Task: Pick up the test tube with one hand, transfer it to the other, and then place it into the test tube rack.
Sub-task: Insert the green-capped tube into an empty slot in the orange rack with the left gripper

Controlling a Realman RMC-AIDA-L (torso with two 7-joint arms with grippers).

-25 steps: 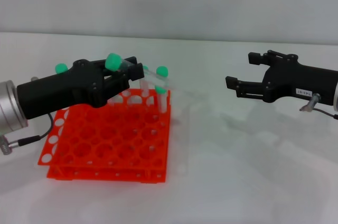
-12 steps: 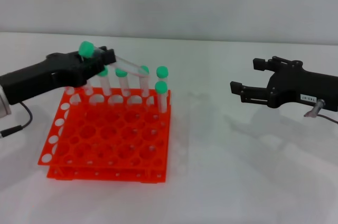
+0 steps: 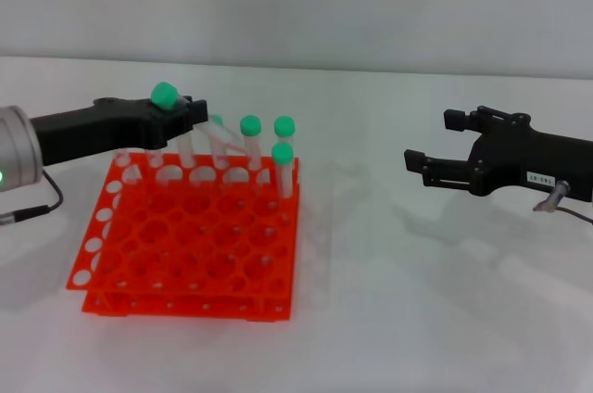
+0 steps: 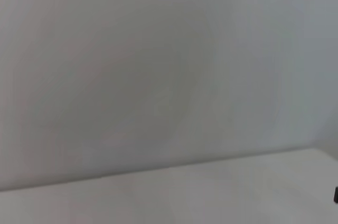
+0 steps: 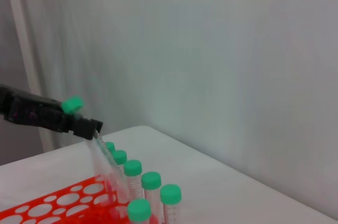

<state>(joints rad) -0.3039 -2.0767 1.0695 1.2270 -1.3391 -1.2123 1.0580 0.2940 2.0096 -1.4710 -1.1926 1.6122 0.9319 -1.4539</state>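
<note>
My left gripper (image 3: 193,113) is shut on the test tube (image 3: 165,94). The tube's green cap sticks up above the fingers. Its clear body slants down over the back row of the orange test tube rack (image 3: 185,245). I cannot tell whether its tip is in a hole. The right wrist view shows the same gripper (image 5: 87,126), the tube (image 5: 108,163) and the rack (image 5: 58,205). My right gripper (image 3: 428,159) is open and empty, hovering over the table far to the right of the rack. The left wrist view shows only wall and table.
Several other green-capped tubes (image 3: 283,154) stand upright in the rack's back right holes, close to the held tube; they also show in the right wrist view (image 5: 151,182). A cable (image 3: 28,215) trails from the left arm beside the rack. Bare white table (image 3: 371,300) lies between rack and right gripper.
My left gripper pulled back left from over the rack, then shifted slightly right; the tube now slants more steeply over the back row. The right gripper drifted slightly right.
</note>
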